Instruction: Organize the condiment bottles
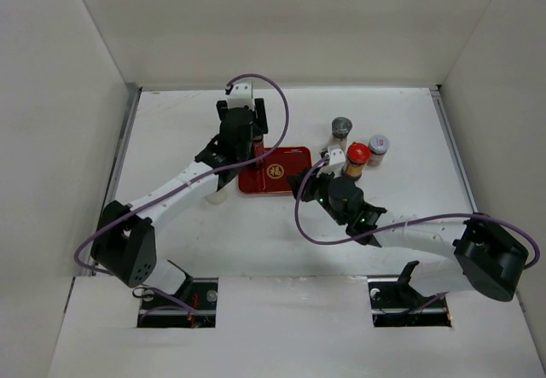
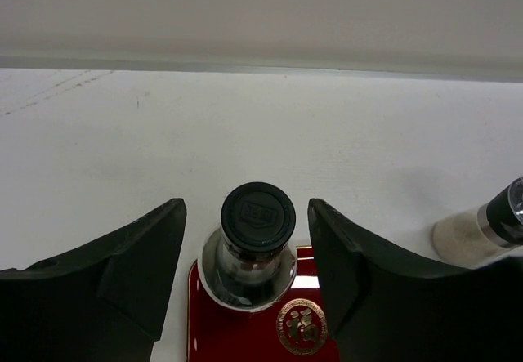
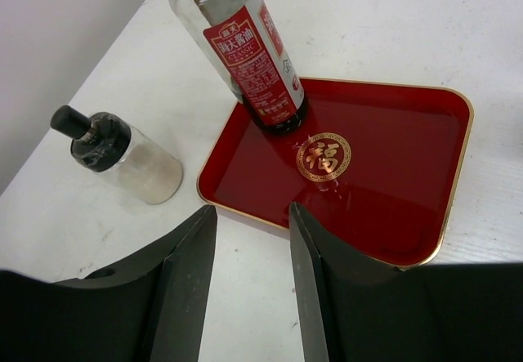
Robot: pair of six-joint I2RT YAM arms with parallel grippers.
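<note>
A tall black-capped clear glass bottle [image 3: 249, 47] stands upright in a corner of the flat red tray [image 3: 392, 158]. My left gripper [image 2: 247, 215] is open, one jaw on each side of the bottle's cap [image 2: 258, 216], not touching it. In the top view it [image 1: 253, 143] hides most of the bottle. My right gripper [image 3: 253, 211] is open and empty, well above the table at the tray's edge [image 1: 305, 186]. A red-capped orange bottle [image 1: 356, 158], a grey-capped shaker [image 1: 341, 127] and a small red-labelled jar [image 1: 378, 148] stand right of the tray. Another whitish shaker [image 3: 122, 154] is just off the tray.
The red tray [image 1: 286, 173] with a gold emblem [image 3: 324, 156] holds only the tall bottle. White walls close the table at the back and both sides. The left arm's purple cable [image 1: 277, 105] loops over the tray's far left corner.
</note>
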